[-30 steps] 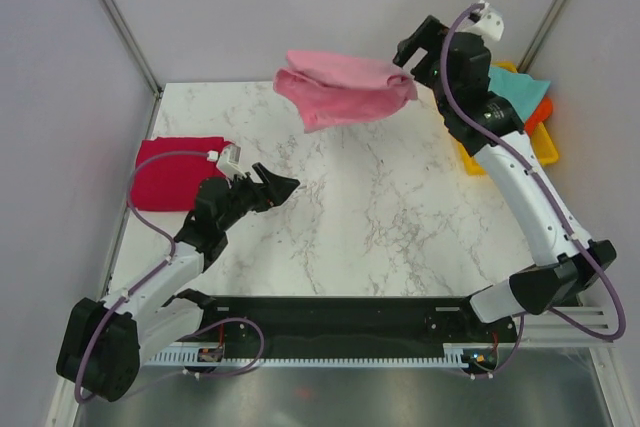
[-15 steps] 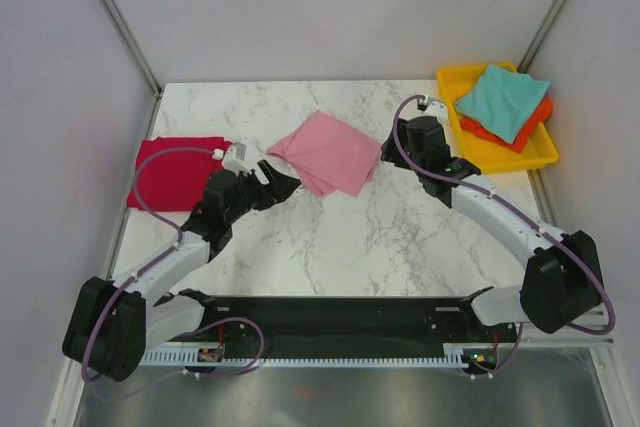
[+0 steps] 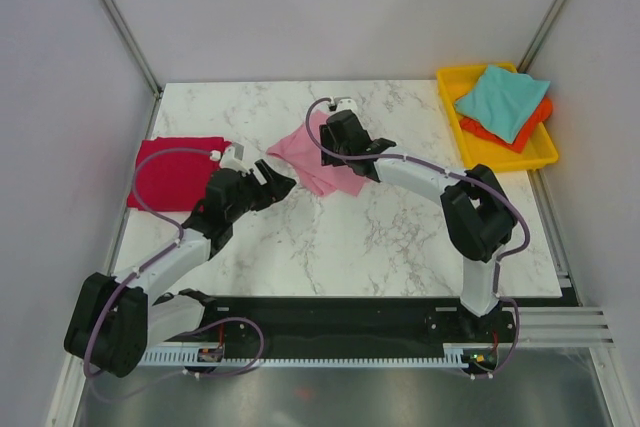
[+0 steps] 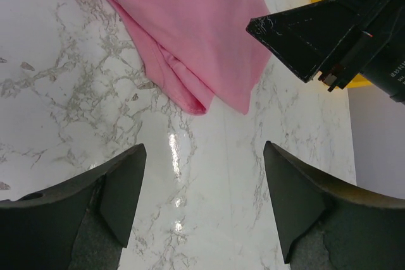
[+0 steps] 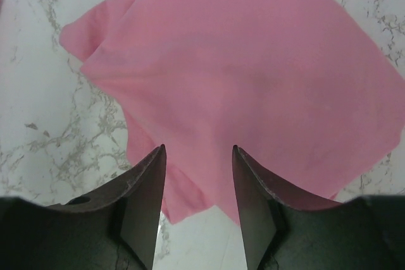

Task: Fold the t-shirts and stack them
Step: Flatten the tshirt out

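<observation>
The light pink t-shirt (image 3: pixel 305 159) lies loosely bunched on the marble table, mid-back; it also shows in the left wrist view (image 4: pixel 190 30) and the right wrist view (image 5: pixel 247 67). My right gripper (image 3: pixel 343 150) hovers over its right part, open and empty (image 5: pixel 196 150). My left gripper (image 3: pixel 278 183) is open and empty over bare marble (image 4: pixel 204 147), just short of the shirt's near-left edge. The crimson red t-shirt (image 3: pixel 175 172) lies folded at the left edge. The teal t-shirt (image 3: pixel 500 97) lies on the orange one (image 3: pixel 538 115) in the tray.
The yellow plastic tray (image 3: pixel 500 157) stands at the back right corner. Grey walls close the table on the left, back and right. One of the right gripper's fingers (image 4: pixel 304 36) reaches into the left wrist view above the pink shirt's edge.
My right arm brought the pink shirt down from high at the back onto the table, let it go, and moved left over it. My left gripper barely moved.
</observation>
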You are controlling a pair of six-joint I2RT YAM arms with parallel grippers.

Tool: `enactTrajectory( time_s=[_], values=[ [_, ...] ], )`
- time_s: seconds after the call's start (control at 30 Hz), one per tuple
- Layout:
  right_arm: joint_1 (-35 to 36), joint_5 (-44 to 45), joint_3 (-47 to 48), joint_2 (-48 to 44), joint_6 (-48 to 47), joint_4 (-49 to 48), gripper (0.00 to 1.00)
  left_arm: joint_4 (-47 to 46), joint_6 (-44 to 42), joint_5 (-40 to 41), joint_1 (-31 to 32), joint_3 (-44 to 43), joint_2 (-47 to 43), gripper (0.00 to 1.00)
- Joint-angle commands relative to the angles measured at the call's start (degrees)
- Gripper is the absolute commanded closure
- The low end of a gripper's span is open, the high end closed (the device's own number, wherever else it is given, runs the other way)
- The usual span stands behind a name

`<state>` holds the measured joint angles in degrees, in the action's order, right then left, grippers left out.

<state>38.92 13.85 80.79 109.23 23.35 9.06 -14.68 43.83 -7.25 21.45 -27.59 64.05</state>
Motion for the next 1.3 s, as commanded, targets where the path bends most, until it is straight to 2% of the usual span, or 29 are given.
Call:
enactTrajectory(
  time_s=[0.0,0.3,0.6,0.7,0.73,0.8,0.83,0.93,0.97,1.27],
  values=[
    [-0.4,1.5,3.8,3.0,-2.3,2.3,0.46,0.6,0.0,1.7,-0.5,-2.0,0.5,0.18],
    [0.3,-1.4,1.9,6.1,-2.9,1.8,0.41,0.7,-0.7,-0.3,-0.4,-3.1,2.9,0.21],
    [0.4,-3.3,3.0,9.9,-1.8,4.0,0.42,0.8,-1.1,-2.0,-0.4,-4.9,7.9,0.25],
    [0.4,-3.6,4.0,11.4,-1.6,4.9,0.49,0.8,-1.2,-2.9,-0.3,-5.9,10.2,0.27],
    [0.4,-3.7,4.5,11.8,-1.6,5.1,0.6,0.7,-1.1,-3.1,-0.4,-6.3,11.2,0.29],
    [0.4,-4.4,4.8,11.8,-1.5,5.2,0.71,0.7,-1.3,-3.8,-0.2,-6.7,11.9,0.31],
    [0.4,-4.5,4.5,11.3,-1.3,5.0,0.82,0.7,-1.4,-3.9,-0.1,-7.0,12.1,0.31],
    [0.4,-4.5,2.1,7.9,-0.8,3.4,0.97,0.7,-1.9,-4.1,0.3,-7.8,13.4,0.33],
    [0.4,-4.4,1.2,5.5,-0.6,2.8,1.0,0.7,-2.1,-4.3,0.5,-8.2,13.9,0.33],
    [0.4,-2.9,-7.8,-7.9,2.1,-2.9,1.0,2.4,-4.6,-3.3,4.6,-15.2,23.4,0.36]
  ],
)
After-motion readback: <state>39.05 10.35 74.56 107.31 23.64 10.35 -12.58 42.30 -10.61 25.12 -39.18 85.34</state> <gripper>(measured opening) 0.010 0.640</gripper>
